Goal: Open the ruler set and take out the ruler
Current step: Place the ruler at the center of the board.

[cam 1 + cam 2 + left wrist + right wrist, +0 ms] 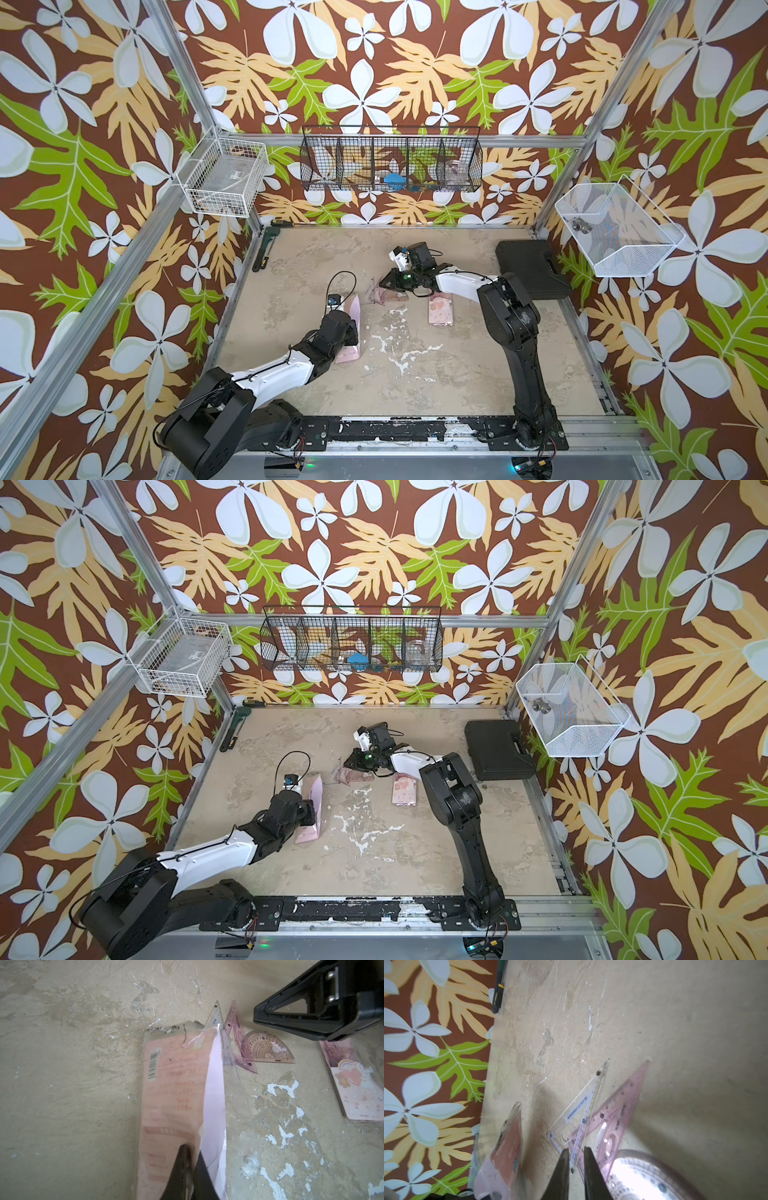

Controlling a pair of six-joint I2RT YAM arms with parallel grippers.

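Note:
My left gripper [191, 1147] is shut on the edge of the ruler set [174, 1088], a clear pouch with a pink card, holding it on its side with the mouth gaping; it shows in both top views [352, 316] [314, 800]. Beyond the mouth a clear set square [216, 1017], a pink set square [234, 1022] and a pink protractor [268, 1049] lie flat on the table. My right gripper [576, 1150] hovers low over them [382, 284], jaws a little apart, a corner of the clear set square [579, 1109] lying in the gap. Beside it are the pink set square [614, 1113] and the protractor [643, 1176].
A second pink ruler pack [440, 309] lies flat under the right arm. A black case [530, 266] sits at the back right and a wrench [264, 253] along the left edge. Wire baskets [390, 160] hang on the walls.

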